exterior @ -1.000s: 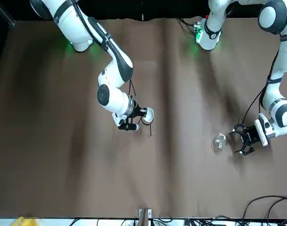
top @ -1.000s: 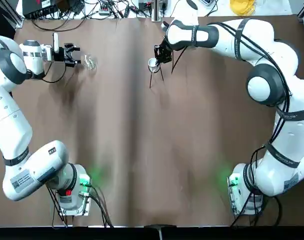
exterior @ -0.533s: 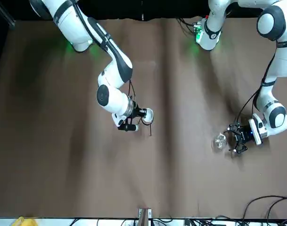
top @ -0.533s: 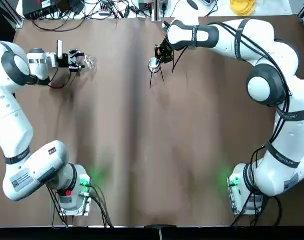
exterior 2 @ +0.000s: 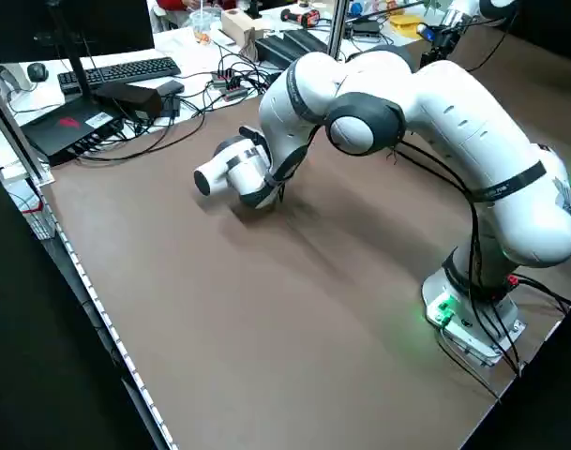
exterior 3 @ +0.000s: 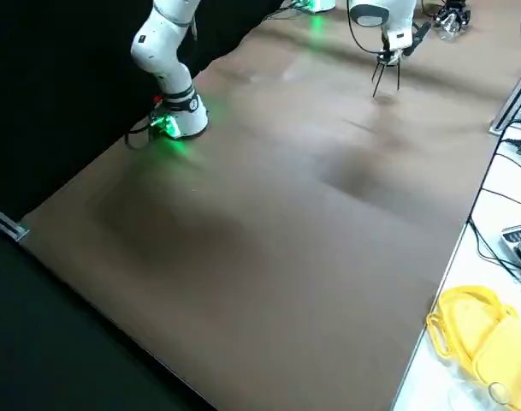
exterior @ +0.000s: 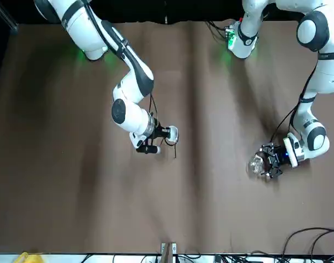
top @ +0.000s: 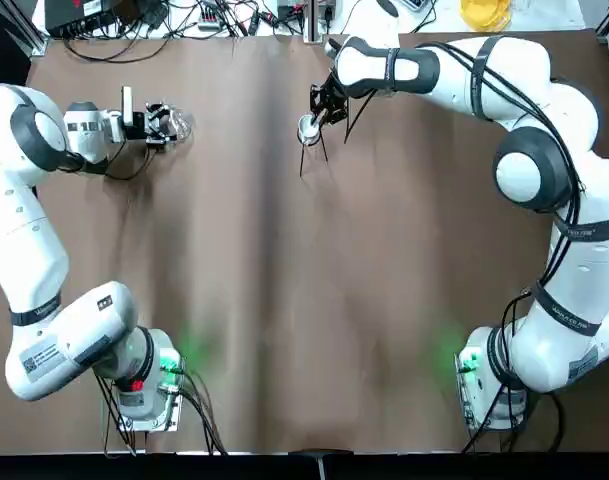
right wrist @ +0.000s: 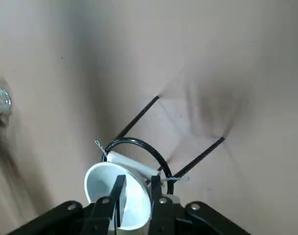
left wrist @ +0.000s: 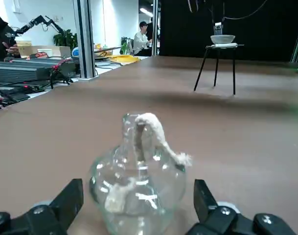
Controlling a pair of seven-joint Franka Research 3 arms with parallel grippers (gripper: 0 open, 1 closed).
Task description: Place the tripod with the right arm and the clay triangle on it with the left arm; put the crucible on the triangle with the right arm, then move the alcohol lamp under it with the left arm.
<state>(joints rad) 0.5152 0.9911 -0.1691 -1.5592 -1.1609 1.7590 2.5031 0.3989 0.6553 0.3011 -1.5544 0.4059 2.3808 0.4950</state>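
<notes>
From my remote station, I had the left claw (left wrist: 139, 198) at the far left part of the table (top: 274, 330), its two fingers well apart, with the glass lamp (left wrist: 139, 183) between them. I could see a gap on each side in the left wrist view, so it had no grip on the glass. The lamp stood upright on the brown top, well apart from the stand, and its white wick (left wrist: 157, 129) curled out of the neck and hung over the shoulder, ending in a frayed tip. Across the table, the right claw (right wrist: 137, 186) was up at the wire stand (right wrist: 200, 157), its fingers partly open: one was over the mouth of the white cup (left wrist: 222, 39), the other just outside its rim. I saw space between them, and I could not tell whether either touched the cup. The stand was upright on its black legs, the white triangle (left wrist: 226, 45) lay across its ring, and the cup sat on top of that, mouth up. Twisted wire ends (right wrist: 101, 147) poked out past the ring. Beyond the table, I could see a seated person (left wrist: 142, 40) in the room.
</notes>
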